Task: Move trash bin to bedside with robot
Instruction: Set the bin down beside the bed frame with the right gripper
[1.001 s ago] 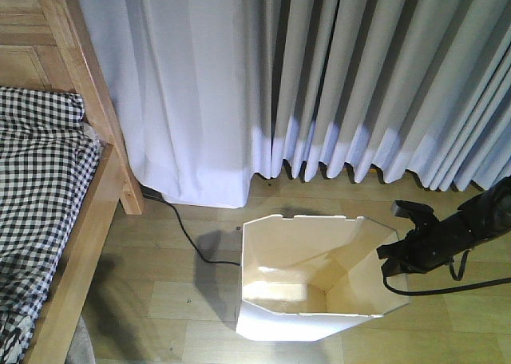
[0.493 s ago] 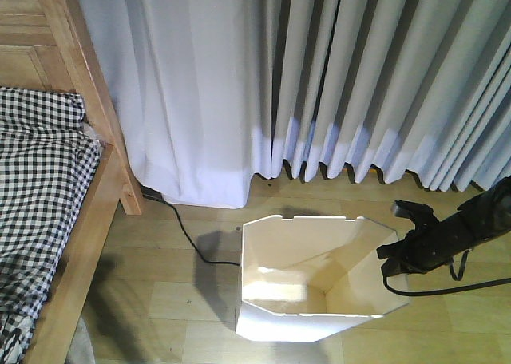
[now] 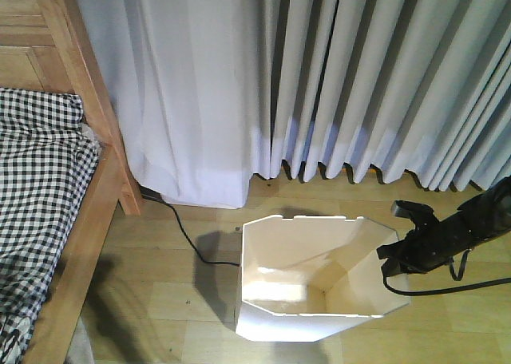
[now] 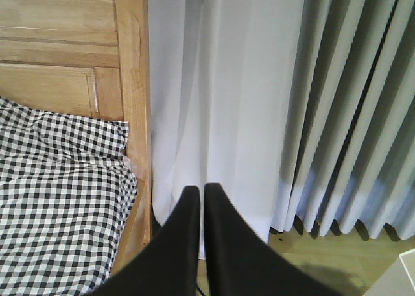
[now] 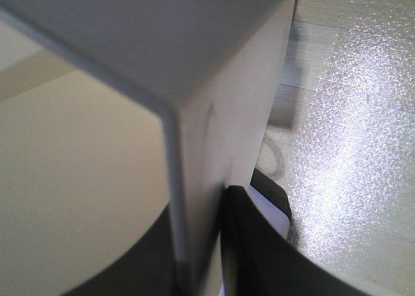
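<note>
The white faceted trash bin (image 3: 263, 272) stands upright on the wooden floor in front of the curtain, and nothing shows inside it. My right gripper (image 3: 393, 252) reaches in from the right and is shut on the bin's right wall at the rim. The right wrist view shows that wall (image 5: 214, 82) pinched between the black fingers of the right gripper (image 5: 201, 208). The bedside lies to the left: a light-brown bed frame post (image 3: 88, 85) with checked bedding (image 3: 40, 180). A strip of floor separates the bin from the frame. My left gripper (image 4: 198, 191) hangs shut and empty, facing the bed post (image 4: 133, 82).
Pale pleated curtains (image 3: 319, 77) hang to the floor behind the bin. A black power cable (image 3: 188, 236) runs across the floor from the bed post towards the bin. Black cables (image 3: 447, 284) trail from my right arm. Wooden floor (image 3: 160, 292) lies between the bin and the bed rail.
The bed post and curtain have drifted slightly left in the front view. The bin and my right gripper keep the same hold and nearly the same place.
</note>
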